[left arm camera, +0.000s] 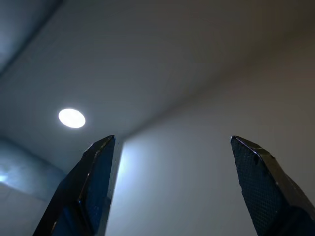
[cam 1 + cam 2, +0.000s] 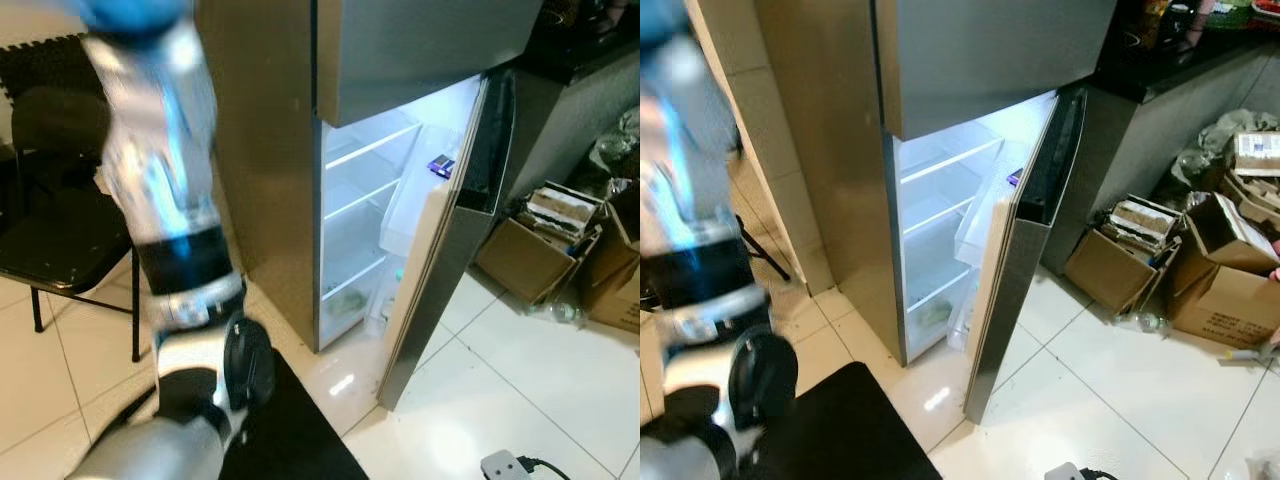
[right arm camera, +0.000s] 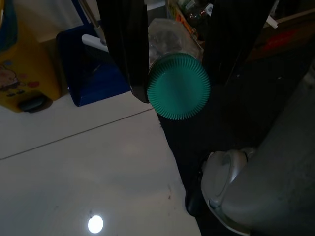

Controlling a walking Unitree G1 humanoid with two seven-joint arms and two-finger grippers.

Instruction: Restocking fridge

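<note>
Your right end effector (image 3: pixel 174 59) is clamped on a green-capped jar (image 3: pixel 178 86); the open fridge (image 2: pixel 365 215) lies ahead and to the right. Your left end effector (image 1: pixel 172 191) is raised, fingers spread (empty, aimed at the ceiling).

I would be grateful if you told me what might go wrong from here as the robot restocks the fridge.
1. The right gripper holds a clear jar with a ribbed green lid by its sides above the white tiled floor; if it slips it may fall and break.
2. The steel fridge door stands only part open, so the narrow gap may snag an arm.
3. Cardboard boxes on the floor could trip it.
</note>
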